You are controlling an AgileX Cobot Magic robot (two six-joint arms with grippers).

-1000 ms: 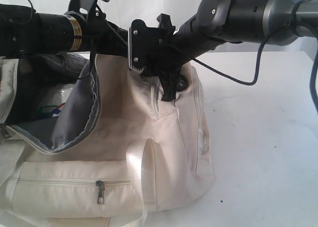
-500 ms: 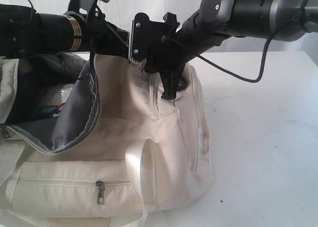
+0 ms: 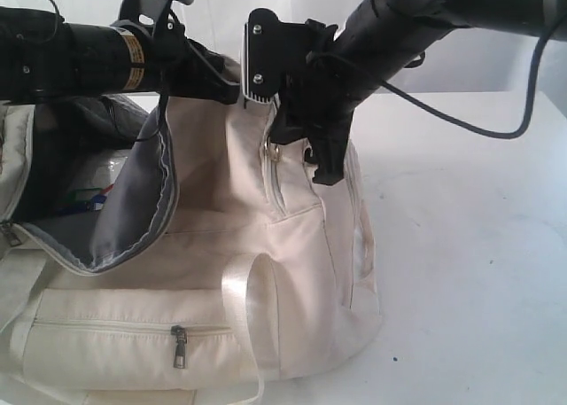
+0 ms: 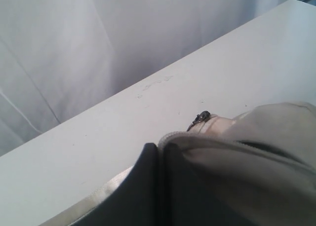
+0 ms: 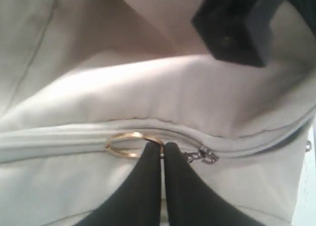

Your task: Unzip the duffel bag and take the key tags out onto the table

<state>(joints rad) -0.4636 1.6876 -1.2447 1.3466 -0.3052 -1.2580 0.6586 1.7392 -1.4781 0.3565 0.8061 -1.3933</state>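
Note:
The cream duffel bag lies on the white table, its main opening gaping at the left and showing grey lining. Inside that opening a bit of the coloured key tags shows; most of the bunch is hidden. My left gripper is shut on the bag's opening edge and holds it raised; one dark finger presses the zipper tape. My right gripper is shut on a gold ring linked to a small zipper pull at the bag's right end.
A zipped side pocket with a dark metal pull faces the front. A webbing handle loops over the bag's middle. White curtain hangs behind the table's far edge. The right arm's cable droops above the table.
My right gripper has risen and shifted slightly right, pulling the ring. The left arm holds the raised edge as before.

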